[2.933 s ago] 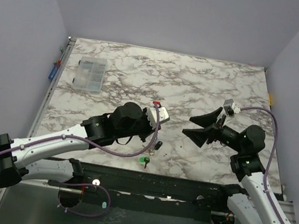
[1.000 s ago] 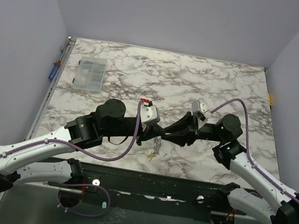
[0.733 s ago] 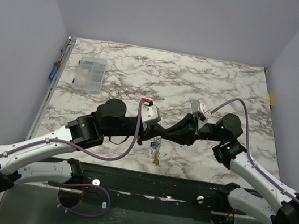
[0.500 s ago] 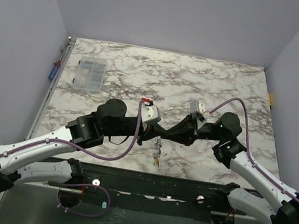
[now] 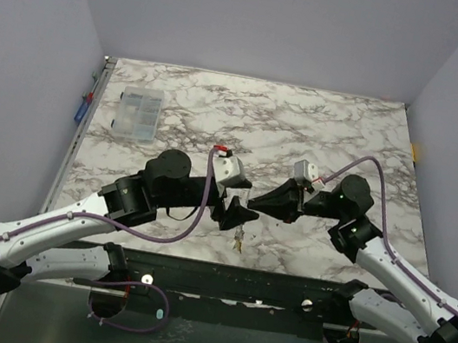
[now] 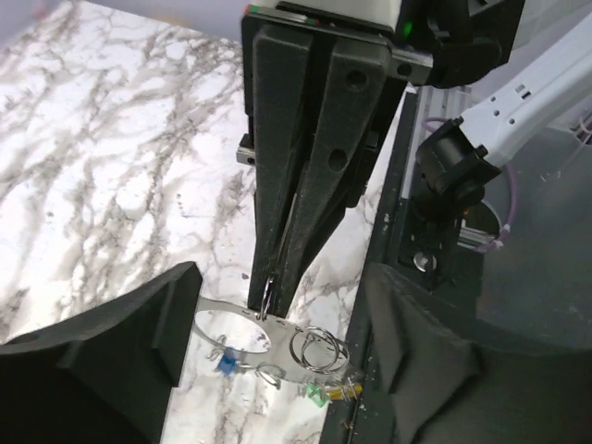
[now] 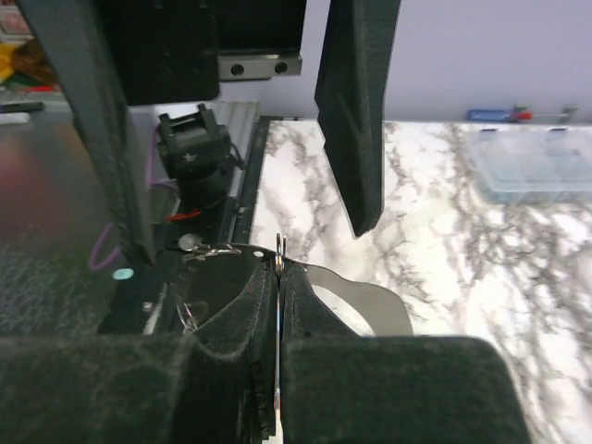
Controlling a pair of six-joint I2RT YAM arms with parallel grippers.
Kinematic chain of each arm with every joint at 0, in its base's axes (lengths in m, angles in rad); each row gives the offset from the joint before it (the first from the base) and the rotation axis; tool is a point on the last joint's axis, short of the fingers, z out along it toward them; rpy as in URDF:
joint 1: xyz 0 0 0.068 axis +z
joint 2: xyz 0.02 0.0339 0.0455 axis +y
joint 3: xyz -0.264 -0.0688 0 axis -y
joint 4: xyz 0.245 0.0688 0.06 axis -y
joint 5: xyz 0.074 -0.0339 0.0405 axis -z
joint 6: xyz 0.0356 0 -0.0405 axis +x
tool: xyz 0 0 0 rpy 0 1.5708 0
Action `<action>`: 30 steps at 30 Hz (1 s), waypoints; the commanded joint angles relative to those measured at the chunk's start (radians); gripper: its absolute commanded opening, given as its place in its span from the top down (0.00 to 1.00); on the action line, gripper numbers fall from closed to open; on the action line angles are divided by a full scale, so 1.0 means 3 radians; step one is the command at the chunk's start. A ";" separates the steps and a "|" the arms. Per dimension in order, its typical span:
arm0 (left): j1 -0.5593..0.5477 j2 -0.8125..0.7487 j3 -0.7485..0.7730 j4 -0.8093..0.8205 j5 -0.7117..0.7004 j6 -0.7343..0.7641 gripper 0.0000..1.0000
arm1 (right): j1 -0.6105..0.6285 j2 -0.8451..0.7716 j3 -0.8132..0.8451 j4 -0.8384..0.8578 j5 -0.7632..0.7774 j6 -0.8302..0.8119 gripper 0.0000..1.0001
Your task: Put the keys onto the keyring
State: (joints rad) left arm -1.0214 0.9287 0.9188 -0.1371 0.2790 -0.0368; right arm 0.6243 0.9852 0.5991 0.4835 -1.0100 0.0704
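The keyring, a flat silvery loop, hangs in the air above the table's front edge. My right gripper is shut on a thin metal ring standing edge-on at the keyring's upper rim. Below the loop dangle small split rings and keys with blue, green and yellow heads. My left gripper is open, one finger on each side of the keyring and apart from it. From above, both grippers meet tip to tip with the keys hanging under them.
A clear compartment box sits at the back left of the marble table. A blue-handled screwdriver lies along the left edge. The black base rail runs just below the hanging keys.
My right gripper has closed on the ring at the keyring's rim. My left gripper, shut a second ago, has opened and let go. The keys still hang between the arms.
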 commanded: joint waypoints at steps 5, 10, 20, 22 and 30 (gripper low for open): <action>-0.0011 -0.0176 0.0426 -0.0248 -0.0249 -0.0191 0.11 | 0.0025 -0.0381 -0.0098 -0.0169 0.0604 -0.0855 0.99; -0.0013 -0.0268 0.0568 -0.0354 -0.0463 -0.0301 0.11 | 0.0054 -0.0574 -0.0251 -0.0131 0.1054 -0.1313 0.99; -0.0010 -0.0228 0.0621 -0.0599 -0.1005 -0.0331 0.11 | 0.0501 -0.0980 -0.0446 -0.0183 0.1986 -0.2274 0.99; -0.0011 -0.0216 0.0610 -0.0603 -0.1069 -0.0334 0.11 | 0.0656 -0.1050 -0.0495 -0.0173 0.2239 -0.2532 0.99; -0.0010 -0.0084 0.0639 -0.0747 -0.1750 -0.0569 0.16 | 0.1405 -0.1163 -0.0783 0.0073 0.3156 -0.3619 0.99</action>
State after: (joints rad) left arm -1.0214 0.8860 1.0920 -0.3214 -0.1070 -0.1547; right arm 0.9710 0.6495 0.4011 0.4183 -0.2592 -0.8043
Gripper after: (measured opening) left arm 0.854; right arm 0.041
